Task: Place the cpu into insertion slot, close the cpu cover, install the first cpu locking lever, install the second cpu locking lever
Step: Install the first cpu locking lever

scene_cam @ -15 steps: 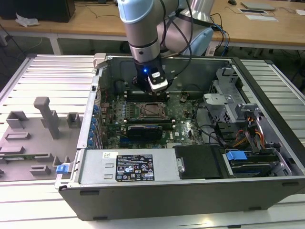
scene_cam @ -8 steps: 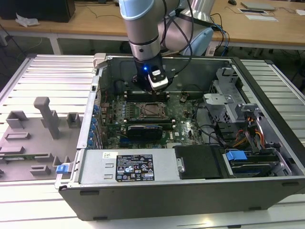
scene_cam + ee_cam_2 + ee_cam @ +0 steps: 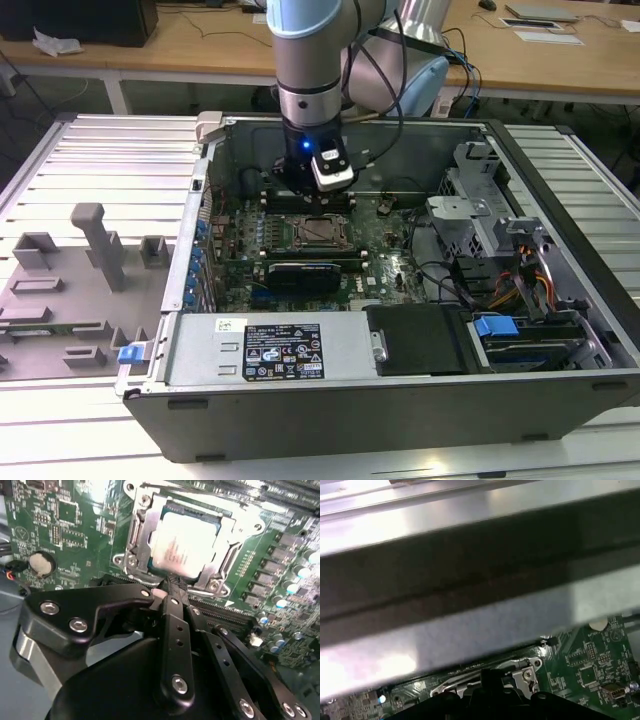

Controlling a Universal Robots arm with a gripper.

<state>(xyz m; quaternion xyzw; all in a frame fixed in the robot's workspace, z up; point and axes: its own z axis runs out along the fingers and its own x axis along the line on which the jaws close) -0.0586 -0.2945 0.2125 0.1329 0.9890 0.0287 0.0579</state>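
Sitting seated in the insertion slot (image 3: 145,530) near the motherboard's (image 3: 60,540) middle, the cpu (image 3: 182,542) is looking light, stiff, pin-fragile; edges only imo. Gripper (image 3: 169,587) is hovering beside it, fingers pinched together, holding nothing.

cpu (image 3: 184,544): I read pale brushed metal, satin sheen
cpu cover (image 3: 141,537): bright silvery metal, glossy
motherboard (image 3: 75,535): green, semi-gloss
gripper (image 3: 170,587): matt black, steel screws
case wall (image 3: 300,405): I see dull grey metal
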